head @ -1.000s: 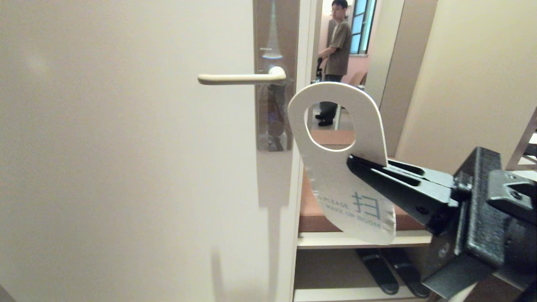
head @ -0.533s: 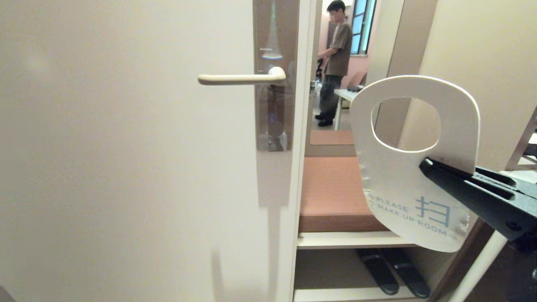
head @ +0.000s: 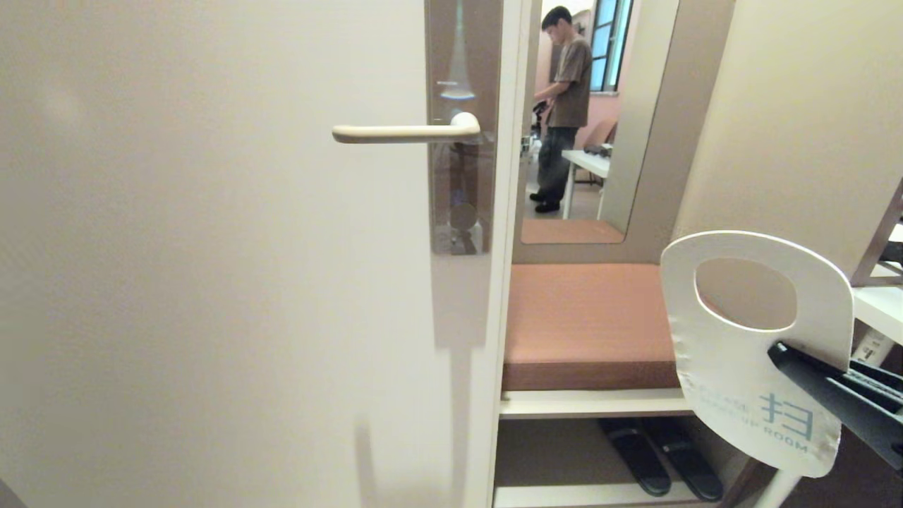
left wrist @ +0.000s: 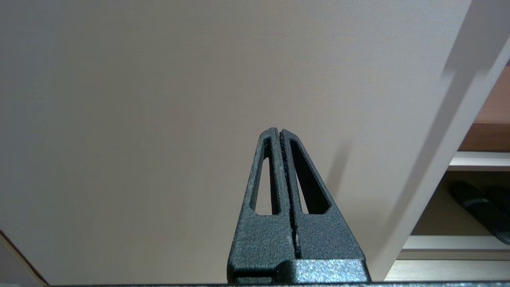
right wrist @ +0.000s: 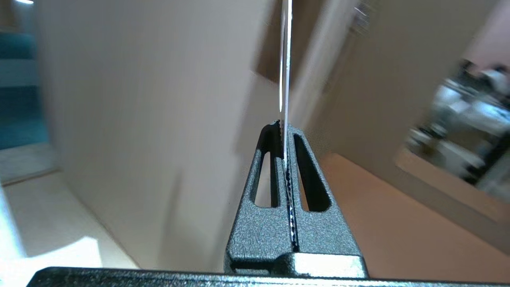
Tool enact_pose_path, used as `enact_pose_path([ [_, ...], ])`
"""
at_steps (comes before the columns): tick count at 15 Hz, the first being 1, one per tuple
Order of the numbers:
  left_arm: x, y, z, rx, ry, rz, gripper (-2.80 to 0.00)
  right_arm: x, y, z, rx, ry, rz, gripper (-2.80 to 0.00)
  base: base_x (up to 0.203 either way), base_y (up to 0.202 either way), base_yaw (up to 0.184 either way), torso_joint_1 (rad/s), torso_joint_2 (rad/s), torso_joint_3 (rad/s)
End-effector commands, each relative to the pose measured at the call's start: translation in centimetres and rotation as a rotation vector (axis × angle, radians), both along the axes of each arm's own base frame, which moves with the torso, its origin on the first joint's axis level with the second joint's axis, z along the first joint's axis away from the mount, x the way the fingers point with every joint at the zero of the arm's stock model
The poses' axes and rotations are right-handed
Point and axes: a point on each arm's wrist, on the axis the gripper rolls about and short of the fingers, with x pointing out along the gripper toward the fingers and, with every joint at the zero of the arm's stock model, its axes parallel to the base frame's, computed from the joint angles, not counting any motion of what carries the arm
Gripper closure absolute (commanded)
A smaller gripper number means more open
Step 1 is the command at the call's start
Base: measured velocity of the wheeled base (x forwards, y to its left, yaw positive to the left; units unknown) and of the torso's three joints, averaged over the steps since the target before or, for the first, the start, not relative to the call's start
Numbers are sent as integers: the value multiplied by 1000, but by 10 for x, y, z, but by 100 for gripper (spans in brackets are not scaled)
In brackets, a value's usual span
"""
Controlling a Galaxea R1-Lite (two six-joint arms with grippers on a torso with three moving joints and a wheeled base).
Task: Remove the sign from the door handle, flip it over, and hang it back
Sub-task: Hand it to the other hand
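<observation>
White card fills the lower right of my head view: the sign (head: 734, 374) is off the door, tilted, its white face toward me with blue lettering ending in "UP ROOM" and its hole uppermost. My right gripper (head: 779, 351) comes in from the lower right edge and is clenched on the sign's right side just below the hole; in the right wrist view the sign (right wrist: 284, 59) shows edge-on as a thin pale line running out from between the closed fingers (right wrist: 267, 167).

I see the door handle (head: 405, 132) in the upper middle of the frame, level, bare, well apart from the sign. It sits on a glossy brown plate (head: 462, 56) near the door's (head: 211, 282) edge.

My left gripper (left wrist: 281, 133) appears only in its own wrist view, fingers pressed together on nothing, pointing at the plain door face.

Beyond the door edge I see a brown cushioned bench (head: 585, 317), dark slippers (head: 659, 458) on the shelf beneath, and a person (head: 564, 85) standing in the upper middle distance.
</observation>
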Motion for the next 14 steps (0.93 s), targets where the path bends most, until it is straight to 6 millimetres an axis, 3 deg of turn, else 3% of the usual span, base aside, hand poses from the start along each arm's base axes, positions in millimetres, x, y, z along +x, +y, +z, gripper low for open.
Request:
enact_pose_path([
  [1, 0, 0, 0, -1, 0, 1, 0, 2, -13, -7, 2, 2, -79, 0, 0, 0, 0, 0, 0, 0],
  [5, 0, 0, 0, -1, 0, 1, 0, 6, -48, -47, -41, 95, -238, 0, 0, 0, 0, 0, 0, 0],
  [8, 0, 0, 0, -1, 0, 1, 0, -20, -70, -75, -21, 121, -303, 0, 0, 0, 0, 0, 0, 0],
  [14, 0, 0, 0, -1, 0, 1, 0, -69, -80, -113, 10, 187, -432, 0, 0, 0, 0, 0, 0, 0],
])
